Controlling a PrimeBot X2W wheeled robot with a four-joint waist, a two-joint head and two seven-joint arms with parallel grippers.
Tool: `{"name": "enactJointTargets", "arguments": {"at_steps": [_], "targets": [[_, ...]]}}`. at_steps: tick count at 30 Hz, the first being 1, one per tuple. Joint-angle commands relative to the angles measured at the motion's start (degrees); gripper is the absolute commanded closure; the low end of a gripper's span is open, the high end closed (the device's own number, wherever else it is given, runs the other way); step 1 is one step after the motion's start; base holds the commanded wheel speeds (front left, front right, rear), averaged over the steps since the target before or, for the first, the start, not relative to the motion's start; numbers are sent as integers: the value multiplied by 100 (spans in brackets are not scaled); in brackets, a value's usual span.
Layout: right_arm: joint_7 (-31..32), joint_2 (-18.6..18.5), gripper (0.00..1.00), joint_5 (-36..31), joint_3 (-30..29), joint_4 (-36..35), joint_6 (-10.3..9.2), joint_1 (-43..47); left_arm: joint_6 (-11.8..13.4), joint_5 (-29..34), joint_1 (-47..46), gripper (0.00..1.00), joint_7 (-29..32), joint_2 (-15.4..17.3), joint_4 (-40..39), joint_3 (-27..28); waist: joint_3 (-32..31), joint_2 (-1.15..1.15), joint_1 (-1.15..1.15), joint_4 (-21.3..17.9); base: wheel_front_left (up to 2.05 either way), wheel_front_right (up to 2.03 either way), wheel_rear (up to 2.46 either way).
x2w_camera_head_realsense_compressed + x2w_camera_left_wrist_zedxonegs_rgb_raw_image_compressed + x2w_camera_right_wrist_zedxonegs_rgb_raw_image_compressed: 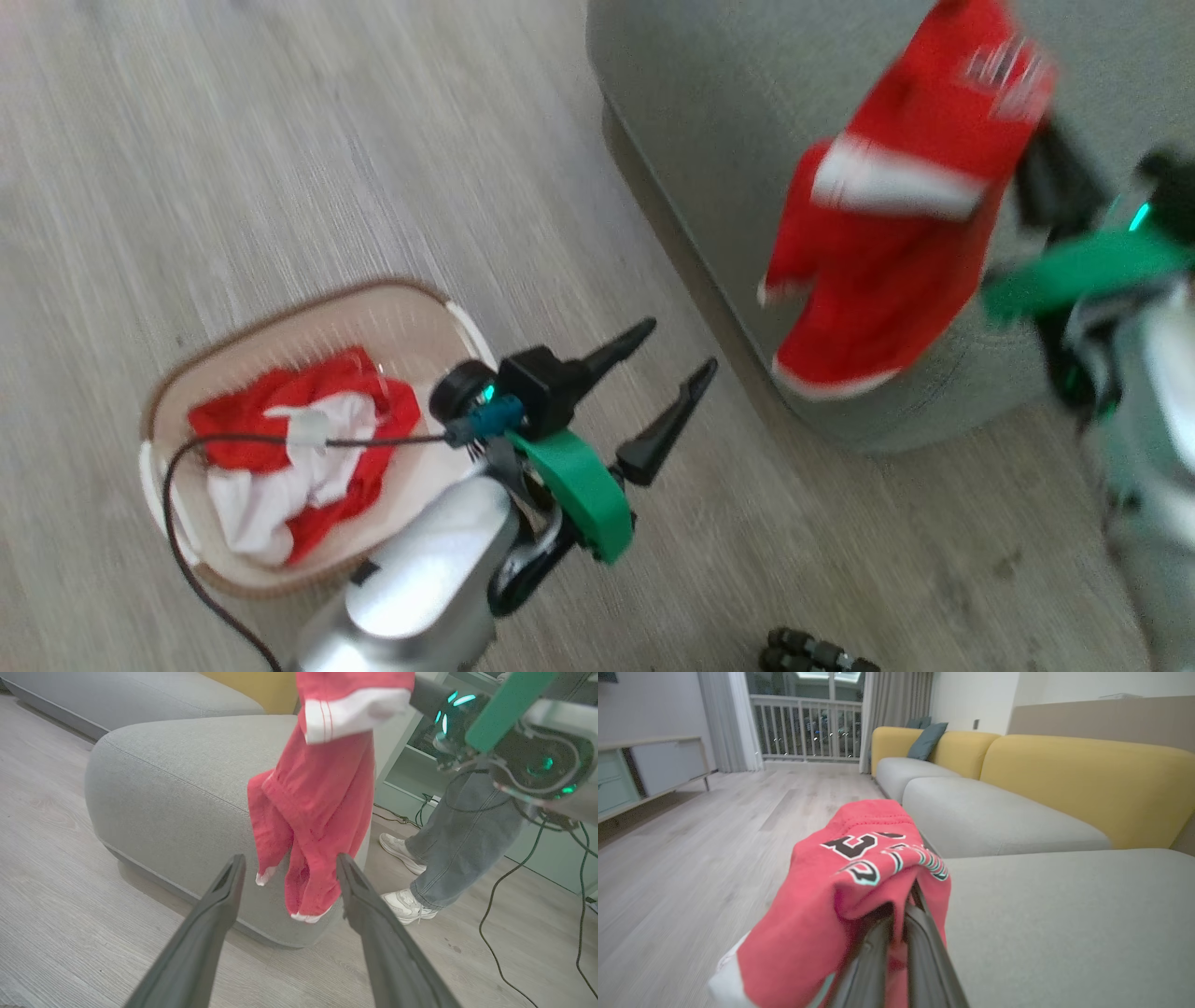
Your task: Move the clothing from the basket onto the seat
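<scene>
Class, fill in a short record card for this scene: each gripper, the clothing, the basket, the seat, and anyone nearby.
right gripper: jaws shut on a red garment, held up in the air
red garment: hangs by the corner of the seat, not yet laid on top
left gripper: jaws open, empty, above the floor beside the basket
basket: on the floor, red and white clothing inside
seat: grey, nothing lying on its visible top
person: legs and pale shoes beyond the seat
</scene>
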Motion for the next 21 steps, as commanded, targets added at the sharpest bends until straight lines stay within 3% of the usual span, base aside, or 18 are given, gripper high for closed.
{"name": "enactJointTargets", "arguments": {"at_steps": [1,6,15,18,21], "targets": [[-37,49,100,27,-174,-62,-2,-517,-8,23,-287,0,-39,63,-158,151,470,0,0,88,0,0,0],[-37,0,100,-217,-1384,662,-2,-1993,-8,101,-631,0,120,299,-317,132,1410,0,0,387,0,0,0],[-37,-788,100,-1125,-3370,1584,-2,-4291,69,163,-917,0,363,818,-873,263,2804,0,0,904,0,0,0],[-37,-817,100,-1449,-4001,1905,-2,-4751,140,168,-933,0,439,947,-1127,325,3230,0,0,974,0,0,0],[-37,-609,100,-1780,-4471,2162,-2,-4892,161,206,-935,0,521,1048,-1318,303,3542,0,0,1030,0,0,0]]}}
